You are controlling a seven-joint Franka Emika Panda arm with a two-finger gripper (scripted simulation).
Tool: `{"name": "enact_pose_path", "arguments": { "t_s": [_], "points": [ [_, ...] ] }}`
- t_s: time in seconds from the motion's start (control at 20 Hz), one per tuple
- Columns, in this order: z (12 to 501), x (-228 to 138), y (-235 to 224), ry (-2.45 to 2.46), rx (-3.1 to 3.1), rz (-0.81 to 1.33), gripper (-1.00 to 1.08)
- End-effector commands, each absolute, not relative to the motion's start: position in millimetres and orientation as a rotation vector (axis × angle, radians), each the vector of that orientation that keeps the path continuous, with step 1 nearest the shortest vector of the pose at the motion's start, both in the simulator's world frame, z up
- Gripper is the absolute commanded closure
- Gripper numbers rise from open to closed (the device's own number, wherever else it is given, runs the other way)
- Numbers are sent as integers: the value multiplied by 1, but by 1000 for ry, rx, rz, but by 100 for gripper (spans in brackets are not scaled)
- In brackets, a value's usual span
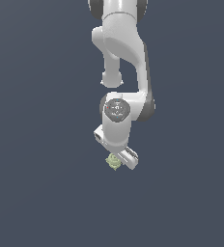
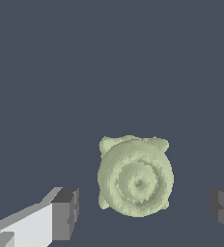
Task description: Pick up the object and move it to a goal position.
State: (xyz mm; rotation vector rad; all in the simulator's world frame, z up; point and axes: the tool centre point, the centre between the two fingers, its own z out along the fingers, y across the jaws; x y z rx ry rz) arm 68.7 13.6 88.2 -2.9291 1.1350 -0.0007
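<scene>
The fingers [image 2: 64,214] stand spread wide in the wrist view, one dark square pad on each side, with nothing pinched between them. The object [image 2: 135,176] sits in the gap, apart from both pads, nearer the middle than either side, though it lies a little ahead of the line that joins the pads. In the exterior view the object [image 1: 113,161] shows as a small pale speck just beside the lower end of the gripper [image 1: 126,158], resting on the dark worktop [image 1: 36,193], which runs flat and bare in all directions.

The step in hand looks like the descent before the grasp. To do it well, I judge the gripper should shift forward slightly so the pads line up with the widest part of the object, then drop until the pads bracket its sides, and only then close.

The object is a pale yellow-green lump, roundish, with ringed ridges around a central dimple and small knobs at its corners. The surface looks matte and bumpy, so the flat pads may land on a knob and slip; pressing on the smoother round flanks seems safer. The pads look dark grey and blocky, the gripper body smooth white.
</scene>
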Motion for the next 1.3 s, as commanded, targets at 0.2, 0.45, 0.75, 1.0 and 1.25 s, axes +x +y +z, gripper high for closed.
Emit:
{"name": "enact_pose_path", "arguments": {
  "t_s": [0.2, 0.45, 0.75, 1.0, 1.25],
  "points": [
    [60, 68, 13, 1140, -2928, 0, -92],
    [42, 68, 13, 1142, -2927, 0, -92],
    [41, 69, 13, 1142, -2927, 0, 108],
    [41, 69, 13, 1142, -2927, 0, 108],
    [41, 69, 13, 1142, -2927, 0, 108]
  ]
}}
